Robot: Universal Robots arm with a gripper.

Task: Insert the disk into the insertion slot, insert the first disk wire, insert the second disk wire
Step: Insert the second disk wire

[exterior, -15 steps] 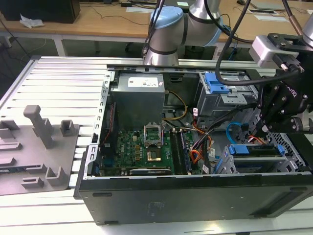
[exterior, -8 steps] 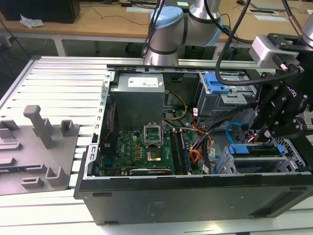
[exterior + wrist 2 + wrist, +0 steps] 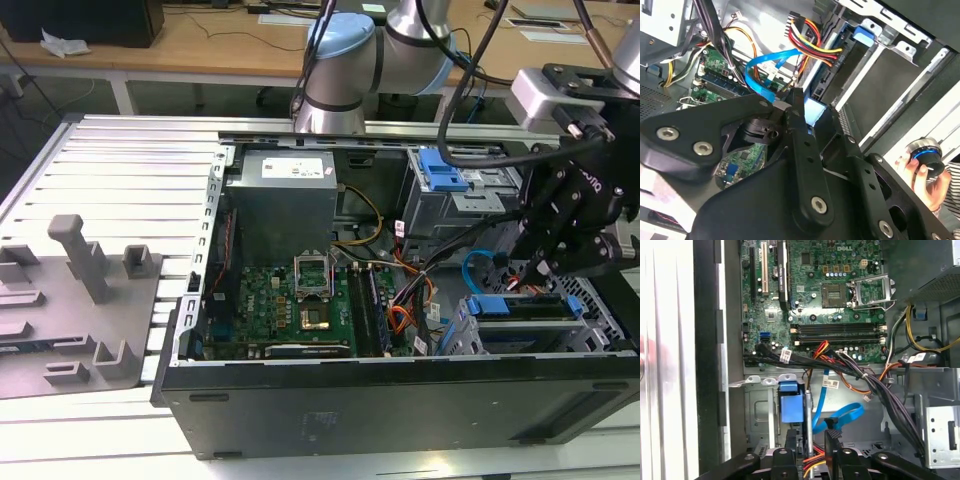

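Low at the exterior view's right, the disk (image 3: 490, 306) sits in the insertion slot (image 3: 462, 338), while the gripper (image 3: 811, 426), jaws parted and empty, stands beside the blue cable's black plug (image 3: 832, 422), which wants squaring to its socket.

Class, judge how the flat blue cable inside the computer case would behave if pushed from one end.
The blue cable likely bends rather than staying stiff: it lies in a loop. Thin and ribbon-like, it is probably light and would buckle sideways when pushed. Its black connector looks rigid, so probably easier to grip.
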